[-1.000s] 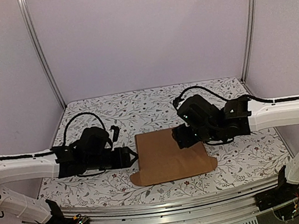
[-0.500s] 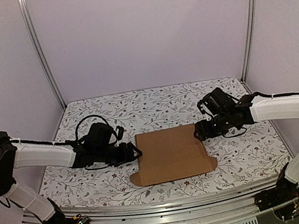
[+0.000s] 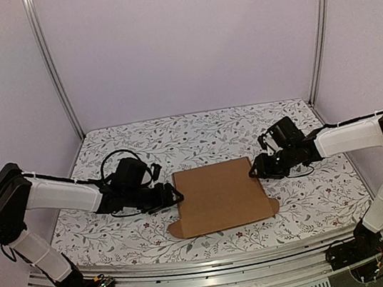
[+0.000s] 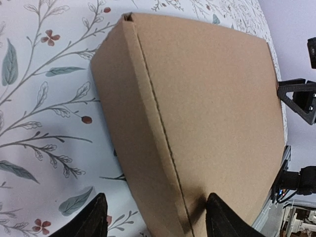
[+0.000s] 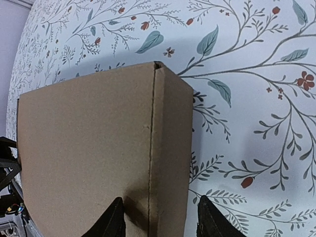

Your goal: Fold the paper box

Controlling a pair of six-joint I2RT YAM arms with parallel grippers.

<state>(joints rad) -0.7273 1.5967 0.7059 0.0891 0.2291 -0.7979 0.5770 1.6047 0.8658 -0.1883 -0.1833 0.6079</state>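
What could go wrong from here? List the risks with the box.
1. Both jaws stand open astride opposite side walls of the box; closing unevenly could slide or twist it on the table.
2. A pinch off the crease may crush the cardboard instead of folding it.

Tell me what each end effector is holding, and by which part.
Nothing is clamped. The left end effector and right end effector are open, each straddling a side wall of the paper box.

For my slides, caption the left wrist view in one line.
Open left gripper straddling the creased side of the paper box on a floral tablecloth.
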